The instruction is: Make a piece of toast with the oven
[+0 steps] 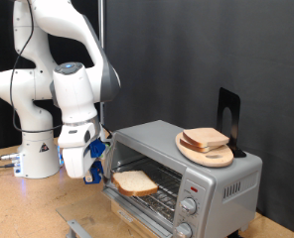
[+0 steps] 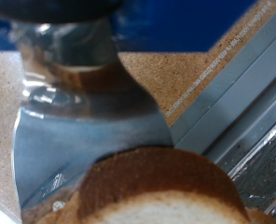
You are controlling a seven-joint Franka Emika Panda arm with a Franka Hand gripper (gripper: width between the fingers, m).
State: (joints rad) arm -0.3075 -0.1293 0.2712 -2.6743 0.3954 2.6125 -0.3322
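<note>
We are loading the oven: our jaws, hidden so their state is unclear, hover beside the piece of toast on the rack.

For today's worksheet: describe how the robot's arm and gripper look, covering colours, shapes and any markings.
The arm is glossy white, built of rounded, bulbous segments with dark grey joint bands, on a white base bearing a small dark triangular mark. The gripper has a white boxy body with blue parts at the fingers.

Pale tan, brown-crusted piece of toast; silver-grey oven; white arm.
</note>
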